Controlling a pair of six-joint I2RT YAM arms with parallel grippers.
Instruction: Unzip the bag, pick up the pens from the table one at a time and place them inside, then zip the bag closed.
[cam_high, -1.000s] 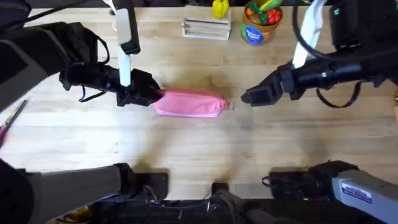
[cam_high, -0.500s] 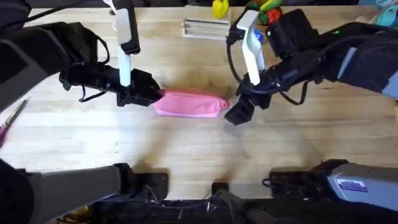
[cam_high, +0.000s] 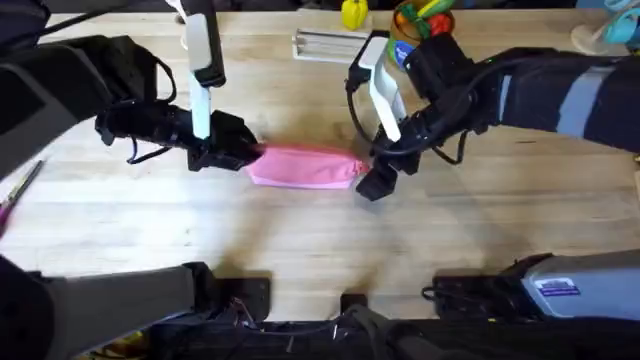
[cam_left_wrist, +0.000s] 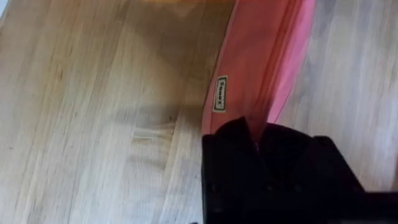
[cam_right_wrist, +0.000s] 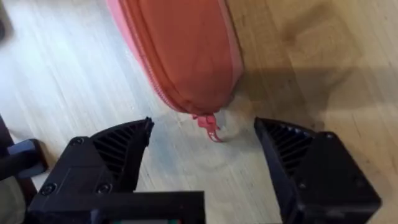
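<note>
Right hand spread wide around the pull tab, left hand pinching the far end of the bag flat on the surface; zipper apparently shut, every pen yet to load.

**Hidden, cropped, unreadable**

Left end of pink soft fabric zip pouch covered by black left gripper in overhead view; fingertips buried in the fabric. In left wrist view pouch cut off by the frame edge, small white label too blurred to read. In right wrist view pouch cropped at the edge. Thin tan stick with pink end at table's left edge partly out of frame, type unclear. Colourful objects at far edge cut off, not identifiable.
</note>
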